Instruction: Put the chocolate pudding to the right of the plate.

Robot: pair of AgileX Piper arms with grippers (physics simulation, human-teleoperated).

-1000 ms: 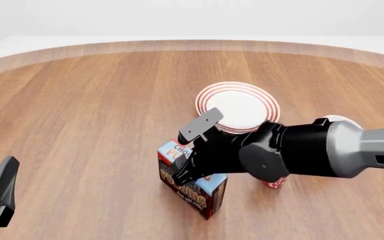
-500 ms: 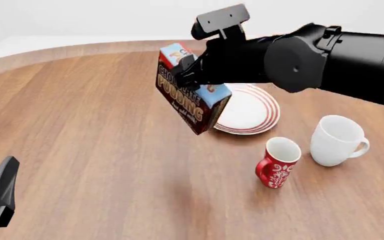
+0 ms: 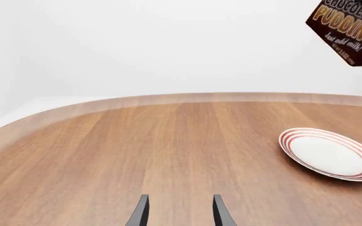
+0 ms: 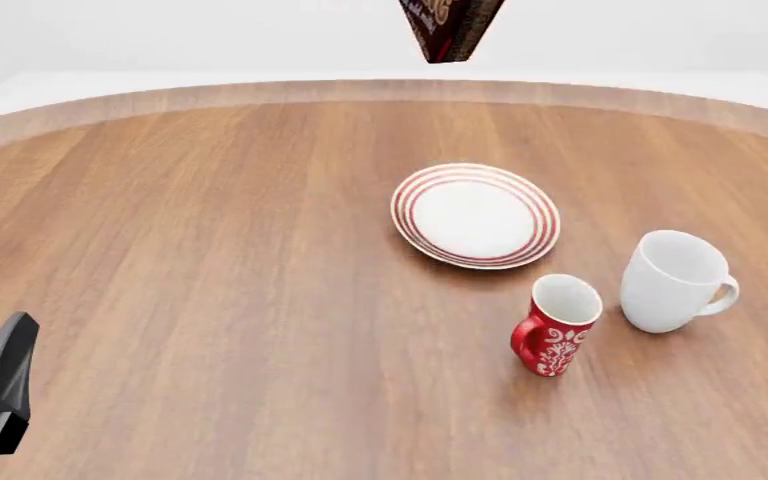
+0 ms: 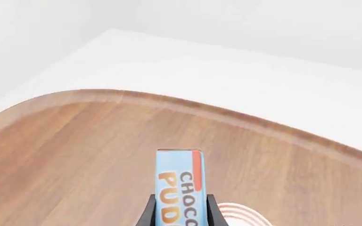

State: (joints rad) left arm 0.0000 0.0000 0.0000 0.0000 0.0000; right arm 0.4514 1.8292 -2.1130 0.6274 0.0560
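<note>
- Wood bench [image 4: 224,250] carried the plate [image 4: 475,215] and two mugs.
- We saw the pudding [image 5: 178,186] clamped between our right fingers [image 5: 148,214], high above the bench, its corner at the front view's top edge.
- Our left fingers [image 3: 139,214] stood apart, holding nothing.

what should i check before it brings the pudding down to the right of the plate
1. Grip on the chocolate pudding: ok, the carton sits between the right gripper fingers in the right wrist view.
2. Carton clear of the table: ok, it hangs high above the plate, cut off by the front view's top edge.
3. Space right of the plate: not ok for a careless drop, the white mug and the red mug stand near that side, a little nearer the camera.
4. Carton's tilt: cannot tell, only its lower corner shows from the front.
5. Left gripper: ok, open and low, far from the plate.
</note>
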